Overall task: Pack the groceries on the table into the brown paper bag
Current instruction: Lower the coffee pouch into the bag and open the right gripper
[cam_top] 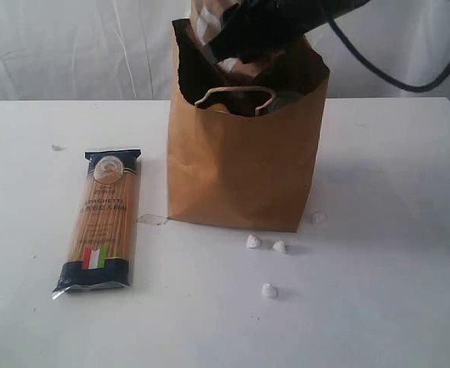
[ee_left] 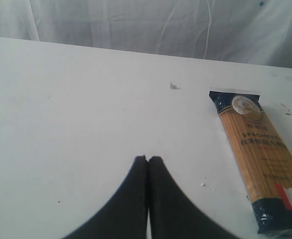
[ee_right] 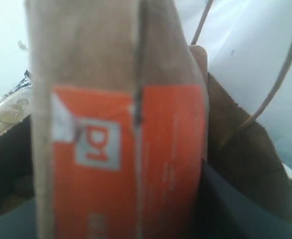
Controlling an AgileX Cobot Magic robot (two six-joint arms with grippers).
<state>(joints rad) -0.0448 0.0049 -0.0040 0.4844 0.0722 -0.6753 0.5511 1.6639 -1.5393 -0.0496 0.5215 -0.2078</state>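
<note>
White tabletop (cam_top: 378,307), nearest part: three small white scraps (cam_top: 269,290) lie just in front of the brown paper bag (cam_top: 240,176). To the left, well apart from the bag, the spaghetti packet (cam_top: 102,222) lies flat, lengthwise near to far. Left gripper (ee_left: 147,159): fingers pressed together, holding nothing, over bare table beside the packet. The bag stands upright at centre, mouth open, one loop handle (cam_top: 236,92) folded inward. Right gripper (cam_top: 244,42), at the bag's mouth, clamps the brown pouch with orange label (ee_right: 121,149).
</note>
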